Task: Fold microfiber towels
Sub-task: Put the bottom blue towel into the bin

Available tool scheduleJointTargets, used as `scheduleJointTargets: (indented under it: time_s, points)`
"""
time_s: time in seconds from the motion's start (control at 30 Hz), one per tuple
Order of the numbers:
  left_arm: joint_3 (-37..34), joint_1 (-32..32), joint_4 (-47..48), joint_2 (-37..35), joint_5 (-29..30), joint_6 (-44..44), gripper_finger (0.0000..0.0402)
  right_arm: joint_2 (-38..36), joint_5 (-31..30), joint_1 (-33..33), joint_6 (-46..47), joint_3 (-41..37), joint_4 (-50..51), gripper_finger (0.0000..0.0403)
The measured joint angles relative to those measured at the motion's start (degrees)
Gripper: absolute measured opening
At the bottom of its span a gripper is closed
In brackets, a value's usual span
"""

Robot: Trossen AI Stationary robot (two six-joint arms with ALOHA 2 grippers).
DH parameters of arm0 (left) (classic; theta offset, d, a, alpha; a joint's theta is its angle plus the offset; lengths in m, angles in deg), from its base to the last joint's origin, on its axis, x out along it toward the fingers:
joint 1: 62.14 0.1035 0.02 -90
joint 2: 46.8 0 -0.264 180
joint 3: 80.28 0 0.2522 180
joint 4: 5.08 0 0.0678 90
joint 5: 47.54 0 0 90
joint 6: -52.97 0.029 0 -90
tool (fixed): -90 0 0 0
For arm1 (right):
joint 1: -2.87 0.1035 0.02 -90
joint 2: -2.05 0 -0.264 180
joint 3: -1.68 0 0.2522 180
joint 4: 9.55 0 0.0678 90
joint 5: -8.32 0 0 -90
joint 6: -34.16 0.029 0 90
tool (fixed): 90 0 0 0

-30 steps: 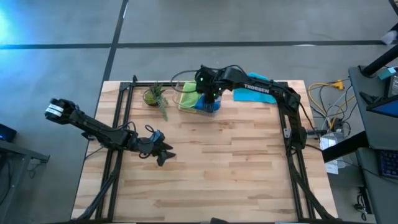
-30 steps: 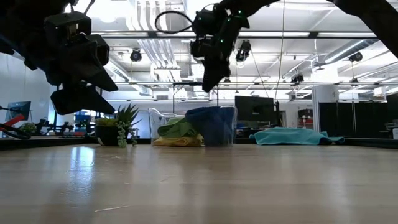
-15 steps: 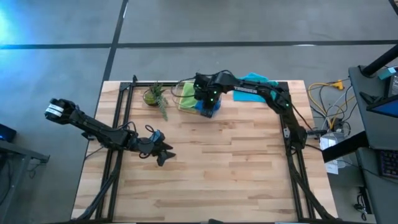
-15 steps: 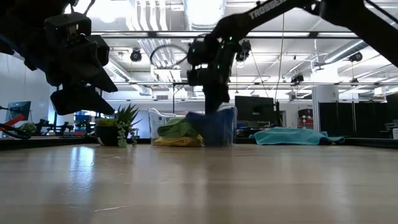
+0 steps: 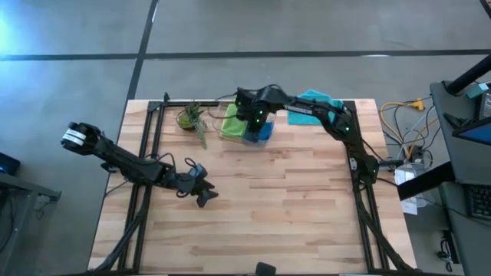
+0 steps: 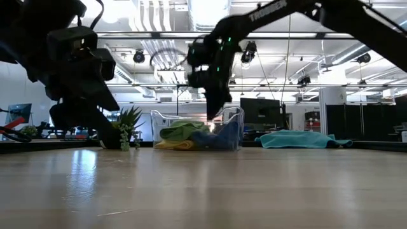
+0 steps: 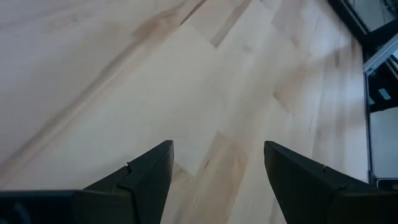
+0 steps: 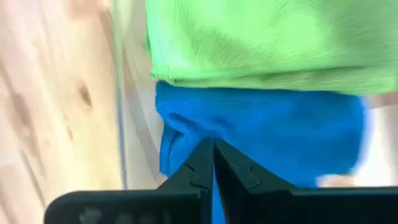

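Microfiber towels are mostly kept in the clear plastic bin (image 5: pixel 244 123) at approx. 12 o'clock on the table (image 5: pixel 291 207), just beside the potted plant (image 5: pixel 189 117): lime green towel (image 8: pixel 261 43) on top w/ yellow towel (image 6: pixel 170 145) under it, dark blue towel (image 8: pixel 273 134) at the bin's near end. The teal towel (image 5: pixel 313 100) is spread on its own at the far edge, approx. 1 o'clock, apart from the bin. The right gripper (image 8: pixel 213 163) is reached down into the bin, jaws shut and empty just above the dark blue towel; judged as the placing step, the towel having just been put in the bin. Folded towels are already in the bin, so the task looks well along. The left gripper (image 7: pixel 214 168) is held low over bare wood at approx. 8 o'clock, fingers spread wide, grasping nothing; prob. parked to receive a corner once cloth is laid out. Surface: pale butcher-block planks, framed by dark rails. Beyond it, grey floor is seen from above; across the table, an open workshop w/ ceiling lights, ducts and monitors.
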Motion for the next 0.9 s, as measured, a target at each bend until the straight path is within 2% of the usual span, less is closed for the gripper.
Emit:
scheduleJointTargets:
  time_s: [0.23, 0.37, 0.7, 0.9]
  points:
    - [0.1, 0.0, -7.4, 4.1, 0.0, 0.1, 0.0235, -1.2, 0.0, -1.0, -1.2, 1.8, 5.3, 0.0009]
    - [0.3, 0.0, -9.9, 5.5, 0.0, 0.1, 0.0235, 0.3, 0.3, -1.4, -2.5, -0.1, 9.6, 0.0009]
    - [0.3, 0.0, -10.2, 5.3, 0.0, 0.2, 0.0235, 5.9, 3.3, -2.2, -3.6, -0.7, 11.5, 0.0009]
    - [0.2, 0.0, -10.1, 4.7, -0.1, 0.3, 0.0235, 2.6, 2.6, -3.4, -1.0, -0.6, 12.4, 0.0009]
